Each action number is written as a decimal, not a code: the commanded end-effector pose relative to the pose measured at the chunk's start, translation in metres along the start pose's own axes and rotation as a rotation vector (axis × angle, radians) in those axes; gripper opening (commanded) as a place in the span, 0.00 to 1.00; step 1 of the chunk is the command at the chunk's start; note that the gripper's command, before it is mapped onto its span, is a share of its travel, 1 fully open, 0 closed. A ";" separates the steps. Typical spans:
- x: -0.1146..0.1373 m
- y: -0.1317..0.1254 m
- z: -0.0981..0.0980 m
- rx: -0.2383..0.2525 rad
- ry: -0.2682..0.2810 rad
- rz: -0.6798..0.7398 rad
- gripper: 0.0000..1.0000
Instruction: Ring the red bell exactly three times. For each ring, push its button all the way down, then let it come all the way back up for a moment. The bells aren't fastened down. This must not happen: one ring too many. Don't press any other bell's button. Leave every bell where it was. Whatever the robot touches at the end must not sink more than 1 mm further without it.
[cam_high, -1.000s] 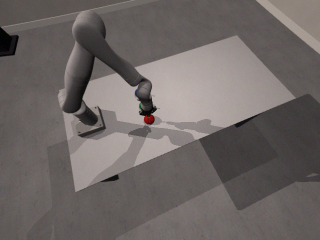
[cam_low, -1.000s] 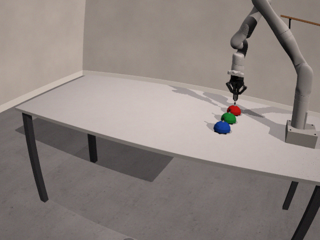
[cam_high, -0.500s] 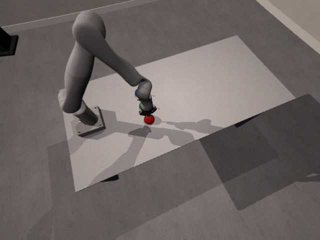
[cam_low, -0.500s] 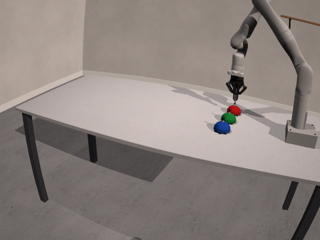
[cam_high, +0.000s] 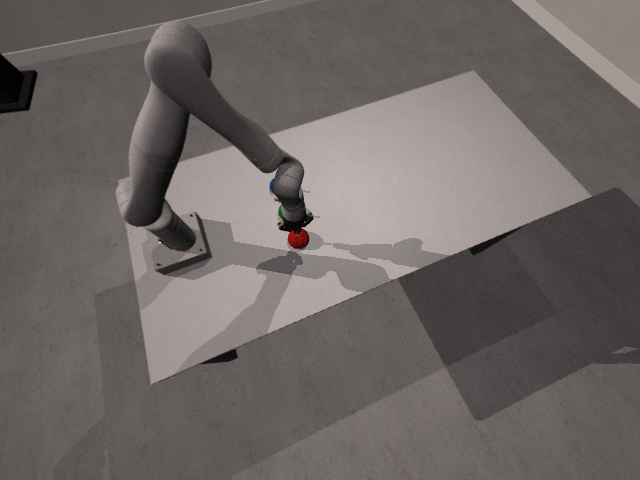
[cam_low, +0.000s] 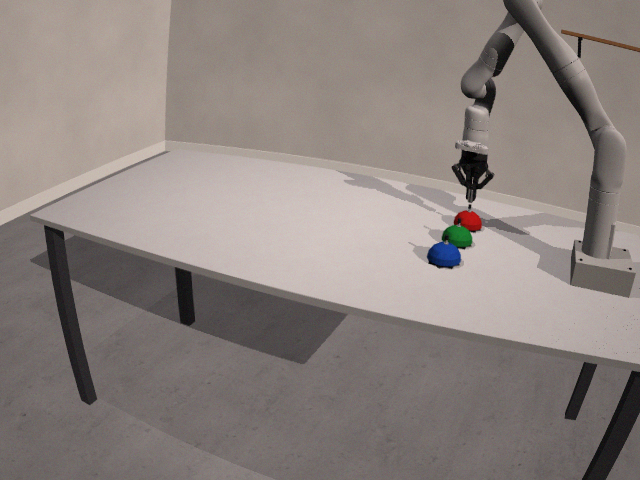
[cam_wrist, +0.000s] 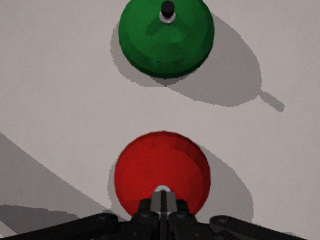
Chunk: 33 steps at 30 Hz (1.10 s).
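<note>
No text, label, brand, number or sign can be read in any of the three views. The red bell (cam_low: 469, 220), the green bell (cam_wrist: 166, 30) and the blue bell (cam_low: 444, 254) have plain domes, and the arm (cam_low: 573, 77), its base block (cam_low: 620, 281) and the surface (cam_low: 232, 232) bear no markings.

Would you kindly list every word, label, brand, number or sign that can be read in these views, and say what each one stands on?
None: no readable text shows in any view.
The red bell, green bell and blue bell have plain domes.
The gripper, the arm's base and the table bear no lettering or marks either.
</note>
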<state>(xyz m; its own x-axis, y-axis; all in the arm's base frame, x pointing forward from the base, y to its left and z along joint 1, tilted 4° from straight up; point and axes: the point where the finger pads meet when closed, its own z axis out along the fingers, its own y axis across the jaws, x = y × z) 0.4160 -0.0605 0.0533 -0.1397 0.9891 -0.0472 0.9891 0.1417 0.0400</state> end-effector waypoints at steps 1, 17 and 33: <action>0.001 0.000 -0.002 0.002 0.002 0.000 0.00; 0.001 -0.001 0.000 0.005 0.002 0.000 0.00; -0.001 0.001 0.009 -0.002 -0.004 0.001 0.00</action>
<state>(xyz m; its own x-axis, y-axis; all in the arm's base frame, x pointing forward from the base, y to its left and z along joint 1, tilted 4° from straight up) 0.4162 -0.0601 0.0459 -0.1399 0.9890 -0.0488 0.9892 0.1418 0.0377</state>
